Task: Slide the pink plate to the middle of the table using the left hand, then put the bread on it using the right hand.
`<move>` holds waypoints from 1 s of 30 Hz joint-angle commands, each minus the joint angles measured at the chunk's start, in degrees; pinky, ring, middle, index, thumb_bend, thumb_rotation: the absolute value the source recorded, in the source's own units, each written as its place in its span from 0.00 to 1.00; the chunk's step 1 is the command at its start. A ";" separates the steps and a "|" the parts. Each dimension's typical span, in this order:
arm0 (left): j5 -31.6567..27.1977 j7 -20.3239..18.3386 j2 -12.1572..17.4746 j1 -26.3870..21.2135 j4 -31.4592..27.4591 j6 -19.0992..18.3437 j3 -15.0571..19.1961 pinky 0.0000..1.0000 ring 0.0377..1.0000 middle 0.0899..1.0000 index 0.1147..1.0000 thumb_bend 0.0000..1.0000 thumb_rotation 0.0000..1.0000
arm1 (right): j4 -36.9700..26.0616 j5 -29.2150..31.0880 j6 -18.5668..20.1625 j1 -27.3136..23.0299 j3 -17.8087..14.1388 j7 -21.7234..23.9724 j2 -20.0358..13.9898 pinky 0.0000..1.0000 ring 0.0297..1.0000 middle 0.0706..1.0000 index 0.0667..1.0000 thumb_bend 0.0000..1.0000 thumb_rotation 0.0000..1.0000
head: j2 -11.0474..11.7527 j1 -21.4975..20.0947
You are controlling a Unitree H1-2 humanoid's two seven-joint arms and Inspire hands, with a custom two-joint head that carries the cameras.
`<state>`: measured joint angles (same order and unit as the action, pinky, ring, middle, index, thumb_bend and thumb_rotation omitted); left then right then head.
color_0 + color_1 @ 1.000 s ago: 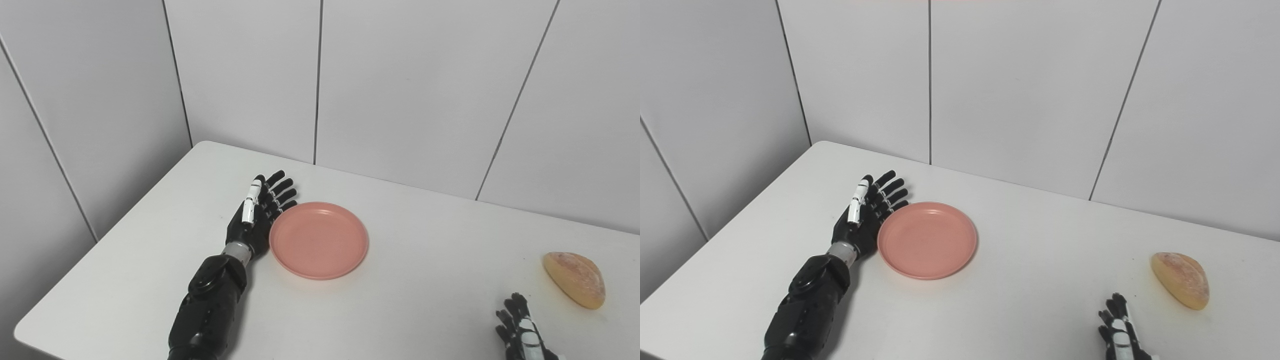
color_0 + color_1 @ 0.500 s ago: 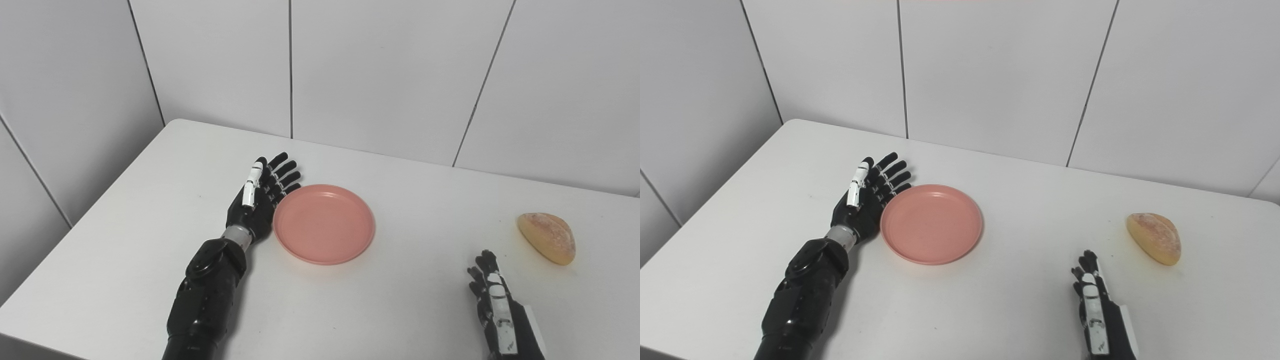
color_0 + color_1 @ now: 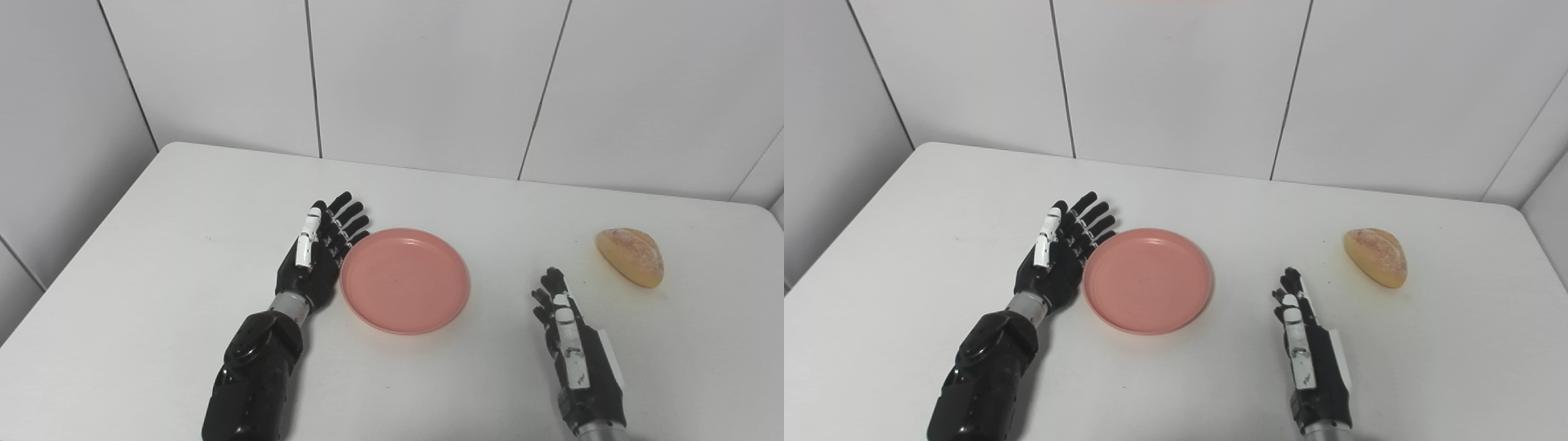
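Note:
The pink plate (image 3: 405,279) lies flat near the middle of the white table (image 3: 159,202), nothing on it. My left hand (image 3: 315,257) stands on edge against the plate's left rim, open, fingers stretched away from me. The bread (image 3: 631,256), a golden half-round loaf, rests on the table at the right, far from the plate. My right hand (image 3: 572,343) is near the front right, between plate and bread and touching neither, open with fingers straight and holding nothing.
White panelled walls close the table's back and left sides. The table's rounded back right corner (image 3: 1516,211) shows just beyond the bread. Bare tabletop lies between plate and bread.
The camera has turned right and down, shifting the whole picture left. The plate and left hand keep their contact. My right hand has come further into view, forward toward the table's middle.

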<state>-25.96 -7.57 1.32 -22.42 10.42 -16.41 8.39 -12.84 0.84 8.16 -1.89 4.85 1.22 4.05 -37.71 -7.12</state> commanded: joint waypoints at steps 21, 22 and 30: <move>1.48 -0.09 -2.18 5.28 -5.11 -1.11 -2.46 0.90 0.89 0.89 0.86 0.37 1.00 | -1.37 -2.92 -0.27 -2.00 0.95 -1.60 1.91 0.96 0.95 0.96 0.96 0.22 1.00 | -0.28 -3.32; 1.52 -0.10 -2.19 5.32 -5.12 -1.08 -2.45 0.90 0.89 0.89 0.86 0.37 1.00 | -1.36 -3.05 -0.31 -2.02 0.95 -1.61 1.94 0.96 0.95 0.96 0.96 0.22 1.00 | -0.28 -3.32; 2.31 0.14 -2.44 6.15 -5.33 -0.36 -2.63 0.88 0.88 0.87 0.85 0.37 1.00 | -2.45 -4.70 0.05 -1.68 1.28 -1.85 1.87 0.95 0.94 0.95 0.95 0.22 1.00 | 0.78 -6.17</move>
<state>-24.61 -7.65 -0.66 -17.56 4.72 -16.58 6.30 -12.84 -3.13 8.19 -2.51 5.73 -0.23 5.52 -37.27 -12.92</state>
